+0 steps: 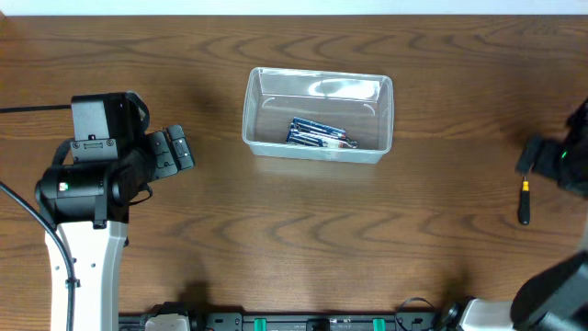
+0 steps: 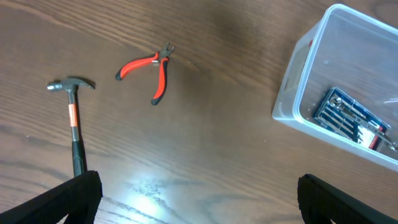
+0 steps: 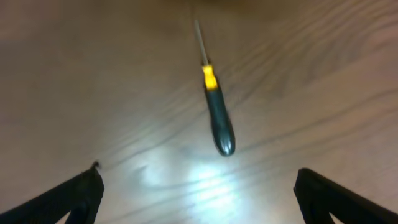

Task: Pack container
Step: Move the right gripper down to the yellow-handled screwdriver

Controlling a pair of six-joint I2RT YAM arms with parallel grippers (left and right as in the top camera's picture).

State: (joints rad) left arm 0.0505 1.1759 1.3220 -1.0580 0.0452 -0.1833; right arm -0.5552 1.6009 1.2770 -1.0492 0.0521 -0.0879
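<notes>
Mid-pack, probably fetching screwdriver (image 3: pixel 217 121). Container (image 1: pixel 317 115) at middle of counter (image 1: pixel 276 239), blue pack (image 1: pixel 317 134) inside. Right tool (image 3: pixel 199 199) spread wide, empty, above screwdriver. Left tool (image 2: pixel 199 202) likewise released. Next: lower, straddle handle, clench. Hammer (image 2: pixel 73 124) and pliers (image 2: pixel 160 68) seen only by left wrist, absent overhead.

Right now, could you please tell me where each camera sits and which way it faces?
Overhead: above the table, facing straight down; container, left arm, right arm.
Left wrist: facing down at hammer, pliers, container; left claw open.
Right wrist: facing down at screwdriver; right claw open.
Shared: overhead and left wrist both show the container.
</notes>
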